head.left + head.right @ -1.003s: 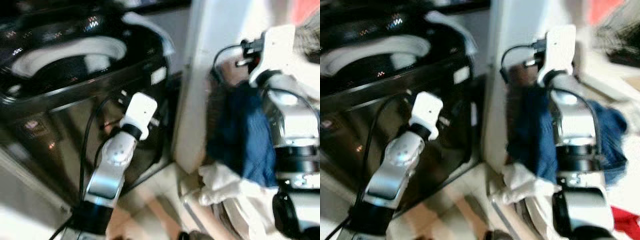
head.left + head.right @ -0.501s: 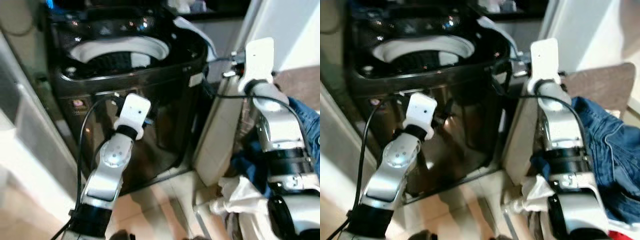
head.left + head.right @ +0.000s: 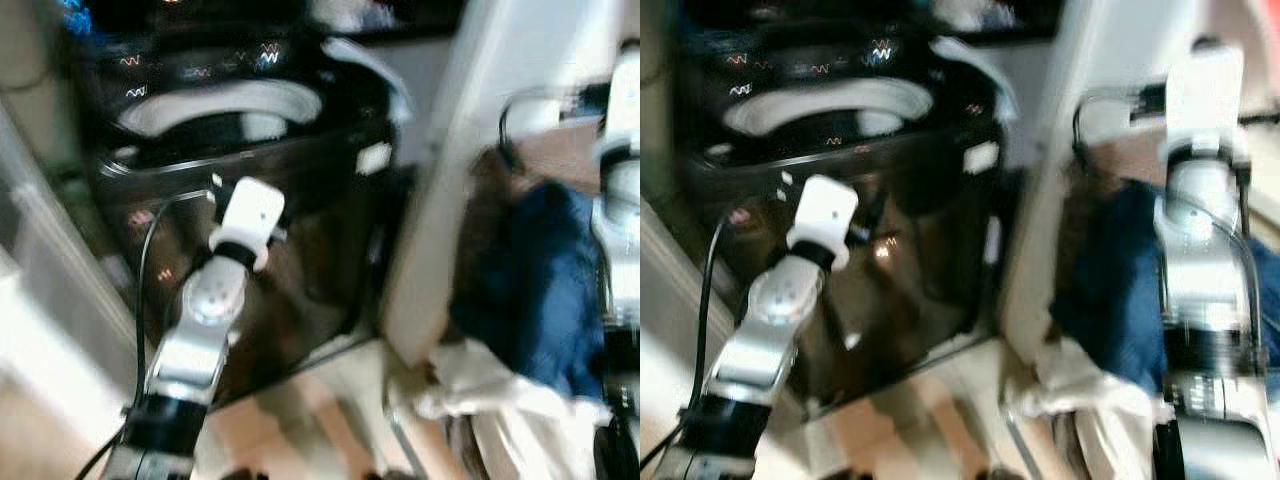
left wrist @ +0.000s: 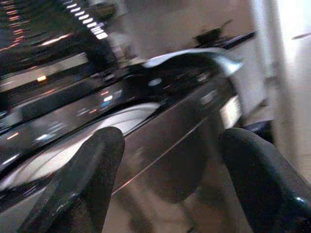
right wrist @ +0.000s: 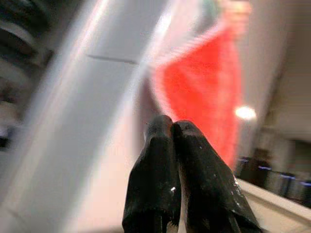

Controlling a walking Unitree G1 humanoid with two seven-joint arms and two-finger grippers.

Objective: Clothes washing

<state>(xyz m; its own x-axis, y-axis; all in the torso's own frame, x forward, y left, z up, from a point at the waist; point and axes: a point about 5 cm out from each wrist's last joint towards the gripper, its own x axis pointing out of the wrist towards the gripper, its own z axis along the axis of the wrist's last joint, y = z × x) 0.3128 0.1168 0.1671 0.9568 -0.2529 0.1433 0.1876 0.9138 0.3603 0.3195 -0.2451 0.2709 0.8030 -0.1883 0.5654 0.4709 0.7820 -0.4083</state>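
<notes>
While the views are blurred by motion, the step is judged best done slowly: one washing machine (image 3: 240, 180), drum open, is faced by the left tool (image 4: 165, 165), fingers apart; one blue garment (image 3: 540, 290) lies rightward beside the right tool (image 5: 171, 127), fingers together, empty.

I see heavy motion blur in all views. Squiggled light streaks on the dark washing machine (image 3: 250, 130). White wall panel (image 3: 1090, 150) overexposed. Right wrist view soft, one bright lamp glare.
</notes>
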